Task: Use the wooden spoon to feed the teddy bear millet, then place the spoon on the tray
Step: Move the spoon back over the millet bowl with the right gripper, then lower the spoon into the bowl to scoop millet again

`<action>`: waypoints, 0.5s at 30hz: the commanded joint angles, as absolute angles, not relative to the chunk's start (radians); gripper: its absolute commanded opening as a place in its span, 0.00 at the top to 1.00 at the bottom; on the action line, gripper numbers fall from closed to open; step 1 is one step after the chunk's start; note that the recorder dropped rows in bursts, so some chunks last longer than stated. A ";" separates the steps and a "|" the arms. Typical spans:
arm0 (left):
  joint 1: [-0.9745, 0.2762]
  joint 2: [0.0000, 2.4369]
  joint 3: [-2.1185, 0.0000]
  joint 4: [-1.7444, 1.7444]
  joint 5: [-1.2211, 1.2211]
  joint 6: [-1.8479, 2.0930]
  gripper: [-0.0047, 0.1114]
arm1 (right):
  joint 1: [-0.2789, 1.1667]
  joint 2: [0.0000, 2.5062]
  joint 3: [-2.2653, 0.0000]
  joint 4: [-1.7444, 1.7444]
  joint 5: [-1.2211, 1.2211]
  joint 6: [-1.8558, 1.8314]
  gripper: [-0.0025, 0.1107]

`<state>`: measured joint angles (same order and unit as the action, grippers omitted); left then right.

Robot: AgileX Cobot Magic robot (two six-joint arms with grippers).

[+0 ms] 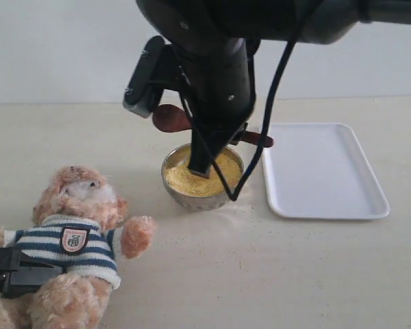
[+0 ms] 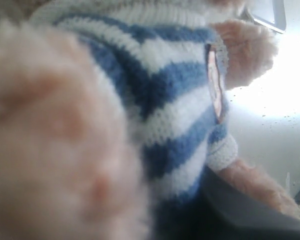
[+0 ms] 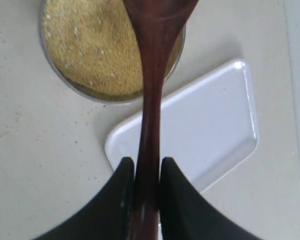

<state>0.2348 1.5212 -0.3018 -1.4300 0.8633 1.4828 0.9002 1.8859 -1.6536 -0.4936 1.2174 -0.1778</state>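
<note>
Brown bear (image 1: 79, 205), spoon (image 3: 150, 100), tray (image 1: 329, 178): one each

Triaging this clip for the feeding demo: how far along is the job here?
Done: right gripper has the wooden spoon pinched by its handle. In hand: spoon held over the millet; a load on it can't be made out. Remaining: bring it to the teddy bear lying on the table, then set it on the tray, which is bare.

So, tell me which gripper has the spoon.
The right gripper: it pinches the wooden spoon by its handle near the millet. The left gripper is at the teddy bear instead.
</note>
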 commanded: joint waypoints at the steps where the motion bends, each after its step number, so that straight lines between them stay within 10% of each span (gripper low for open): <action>1: 0.236 1.521 -0.301 -1.444 0.879 1.485 0.90 | 0.840 1.874 -1.557 -0.504 1.221 -0.223 0.85; 15: 0.236 1.521 -0.301 -1.444 0.879 1.485 0.90 | 0.847 2.004 -1.477 -0.871 1.175 -0.096 0.85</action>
<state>0.2348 1.5212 -0.3018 -1.4300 0.8633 1.4828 0.8414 1.9793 -1.4824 -0.8366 1.1778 -0.1107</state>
